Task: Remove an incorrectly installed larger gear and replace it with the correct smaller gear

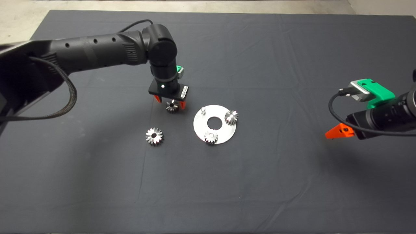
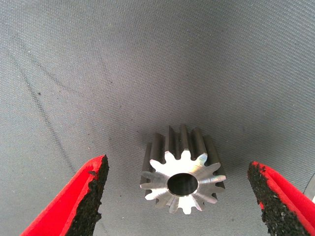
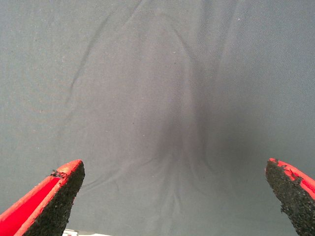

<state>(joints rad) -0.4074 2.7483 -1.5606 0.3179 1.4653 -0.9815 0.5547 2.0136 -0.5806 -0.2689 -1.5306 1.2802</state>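
Note:
The larger gear [image 1: 154, 136] lies flat on the mat, left of the round steel plate [image 1: 214, 124]. The smaller gear [image 1: 171, 106] stands on the mat just left of the plate, directly under my left gripper [image 1: 170, 101]. In the left wrist view the gear [image 2: 183, 168] sits between the open fingers [image 2: 81, 196], touching neither pad. Two other small gears [image 1: 231, 117] [image 1: 211, 136] sit on the plate's pegs. A third peg [image 1: 202, 110] is bare. My right gripper [image 1: 338, 131] is open over bare mat at the right; its open fingers [image 3: 54, 196] show in the right wrist view.
The plate has a round centre hole [image 1: 214, 122]. The dark mat [image 1: 260, 182] has creases, and its far edge meets a pale floor [image 1: 19, 16].

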